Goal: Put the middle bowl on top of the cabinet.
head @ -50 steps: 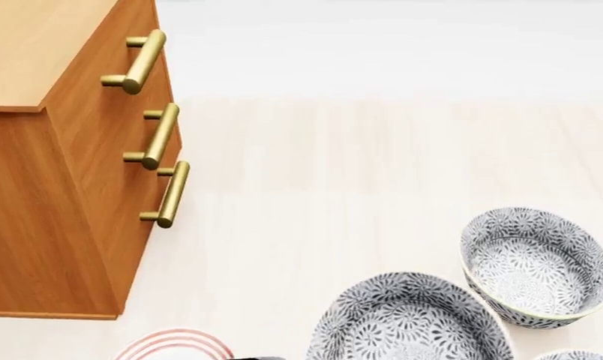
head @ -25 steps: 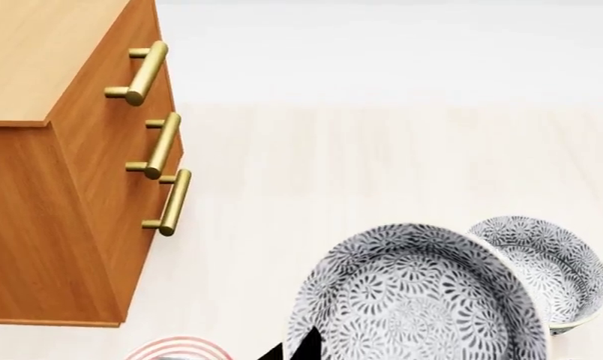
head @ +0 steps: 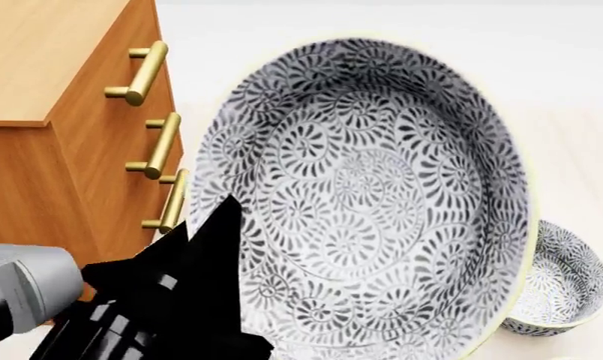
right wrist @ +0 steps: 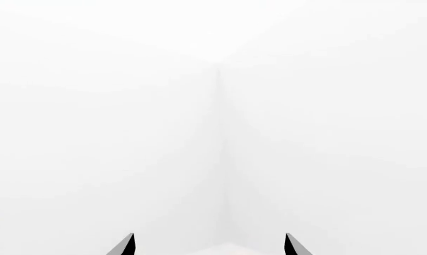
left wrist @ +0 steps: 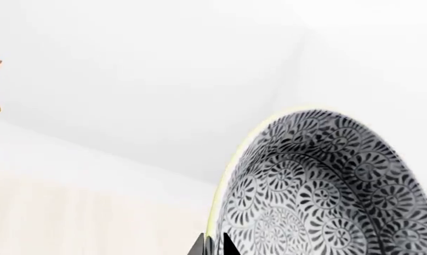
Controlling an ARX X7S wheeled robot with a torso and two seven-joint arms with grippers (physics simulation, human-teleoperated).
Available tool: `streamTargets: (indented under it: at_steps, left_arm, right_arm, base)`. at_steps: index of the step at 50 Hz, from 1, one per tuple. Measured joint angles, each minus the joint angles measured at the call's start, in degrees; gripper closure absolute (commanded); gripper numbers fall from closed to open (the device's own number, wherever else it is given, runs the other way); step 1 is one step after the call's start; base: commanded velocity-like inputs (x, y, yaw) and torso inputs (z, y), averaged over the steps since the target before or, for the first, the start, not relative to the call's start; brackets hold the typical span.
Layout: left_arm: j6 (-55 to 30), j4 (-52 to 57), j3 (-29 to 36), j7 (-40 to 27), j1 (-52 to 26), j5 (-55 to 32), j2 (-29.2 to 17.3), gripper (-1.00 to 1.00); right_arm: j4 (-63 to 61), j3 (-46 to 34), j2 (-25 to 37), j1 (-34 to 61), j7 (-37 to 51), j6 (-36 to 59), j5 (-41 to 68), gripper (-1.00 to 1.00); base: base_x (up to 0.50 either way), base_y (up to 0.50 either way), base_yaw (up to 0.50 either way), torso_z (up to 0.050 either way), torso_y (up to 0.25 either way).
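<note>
Bowl up and in the air! The middle bowl (head: 367, 202) fills the head view, pinched at its near rim by the left gripper (head: 196, 281), whose black fingers (head: 211, 247) bite the edge low on the cabinet side of the bowl. The left wrist view backs that up: 2 dark fingertips (left wrist: 215, 245) close together right at the pale rim, patterned interior rising away from them. So the left gripper is clamped on the bowl's wall, with the bowl tipped, its mouth turned toward the head camera.

Now the relation that counts. The cabinet (head: 52, 135) stands to the robot's left of the bowl, its lighter top (head: 41, 52) lying up and left of the rim in the head view, with 3 brass handles (head: 146, 71) running down the face that looks toward the bowl. The carrying arm is the left one, already on the cabinet's side, so I judge the coming move as a sideways carry to the left over that top edge, then a levelling before release.

Another bowl (head: 556, 285) sits on the pale floor (head: 571, 157) behind and to the right, partly hidden.

Right gripper (right wrist: 210, 245): its wrist view shows 2 fingertips spread wide with nothing between them, facing blank white wall.
</note>
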Motion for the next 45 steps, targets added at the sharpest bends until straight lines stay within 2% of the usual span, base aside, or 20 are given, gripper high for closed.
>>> streamTargets:
  at_steps: [10,20,32,45]
  left_arm:
    - [-1.31,-0.09,-8.34,-7.06,-12.37,-15.47,-6.66,1.0]
    - [-4.02,-4.64,-11.61,-12.91,-23.92,-27.49,-10.96,1.0]
    - [-7.69,-16.56,-11.51,-17.47,-35.84,-39.55,-12.0,1.0]
    - [-10.52,-37.17,-9.33,-21.43,-45.96,-52.4,-10.71,1.0]
  right_arm:
    - [-1.27,-2.32,-0.94,1.32,0.61,2.46,-2.6,-1.0]
    - [-3.3,-4.76,-1.89,2.73,1.15,5.81,-5.11,-1.0]
    - [-4.09,-6.62,-1.79,3.93,1.09,8.2,-6.34,-1.0]
    - [-4.21,-6.56,-1.15,4.34,1.28,8.89,-5.75,-1.0]
  base:
    - [0.0,0.0,0.0,0.0,0.0]
    - [0.0,0.0,0.0,0.0,0.0]
    - [0.0,0.0,0.0,0.0,0.0]
    - [0.0,0.0,0.0,0.0,0.0]
